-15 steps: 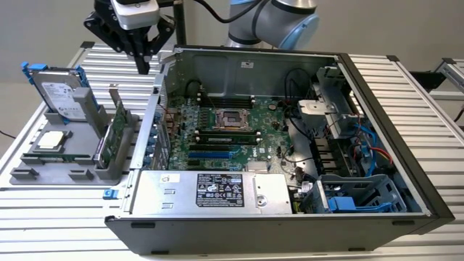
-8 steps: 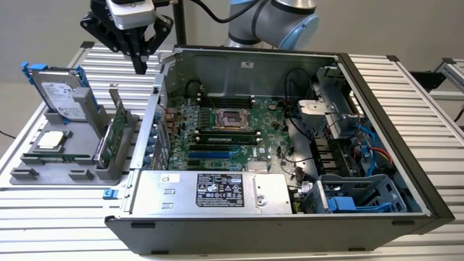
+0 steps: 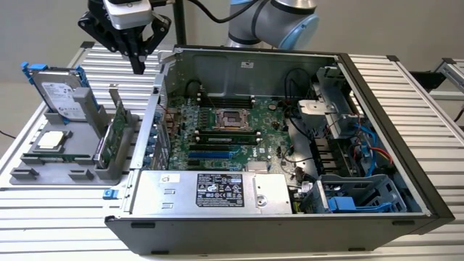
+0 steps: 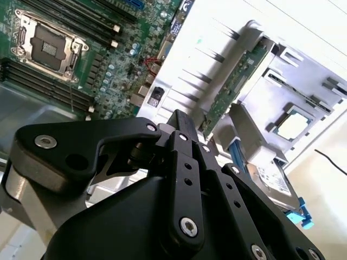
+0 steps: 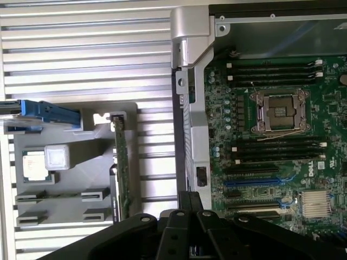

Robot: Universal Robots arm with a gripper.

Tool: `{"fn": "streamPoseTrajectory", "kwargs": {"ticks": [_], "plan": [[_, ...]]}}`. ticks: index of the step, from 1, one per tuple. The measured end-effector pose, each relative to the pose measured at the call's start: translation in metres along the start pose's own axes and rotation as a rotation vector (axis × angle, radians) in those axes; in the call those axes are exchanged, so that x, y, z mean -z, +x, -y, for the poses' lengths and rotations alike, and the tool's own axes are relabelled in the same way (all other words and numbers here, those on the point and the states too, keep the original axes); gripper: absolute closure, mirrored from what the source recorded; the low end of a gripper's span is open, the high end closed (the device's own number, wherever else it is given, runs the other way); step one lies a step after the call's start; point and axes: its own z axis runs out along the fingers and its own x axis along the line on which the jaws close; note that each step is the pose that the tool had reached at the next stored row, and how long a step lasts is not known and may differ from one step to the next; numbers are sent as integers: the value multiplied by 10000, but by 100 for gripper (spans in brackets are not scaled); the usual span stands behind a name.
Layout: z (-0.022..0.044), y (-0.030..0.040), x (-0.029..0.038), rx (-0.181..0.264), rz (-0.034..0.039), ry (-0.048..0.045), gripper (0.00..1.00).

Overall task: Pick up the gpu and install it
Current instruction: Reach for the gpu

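The job has hardly begun. On the exterior view's left, the gpu [image 3: 119, 130] stands on its thin edge in a slot of the grey tray [image 3: 43, 176], with its green side showing. Nothing holds it.

The gripper [image 3: 138, 65] hangs in the air above it, a little toward the computer. Its 2 black fingers are pressed together with nothing between them.

To the right, the open computer case [image 3: 377, 109] lies on its side. Inside is the green motherboard [image 3: 217, 128], and its long card slots [image 3: 210, 155] are bare. So I think both parts of the job are left to do: the card is not picked up and not put in.

Everything sits on a table [image 3: 58, 228] made of long silver slats. On the left, the tray also holds 1 hard drive [image 3: 62, 92] with blue rails, leaning upright, and 1 small square chip [image 3: 52, 140] lying flat. The case takes up the middle and the right of the table.

Behind it the robot arm [image 3: 279, 19] bends over, grey and pale blue. The wall [image 3: 392, 22] at the back is plain. At the far right is the edge of another slatted table [image 3: 453, 70].
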Motion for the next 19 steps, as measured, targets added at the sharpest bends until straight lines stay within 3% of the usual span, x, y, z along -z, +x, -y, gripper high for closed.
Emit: {"fn": "streamPoseTrajectory", "kwargs": {"ticks": [19], "plan": [[7, 92, 2, 0, 0, 0, 100]]}}
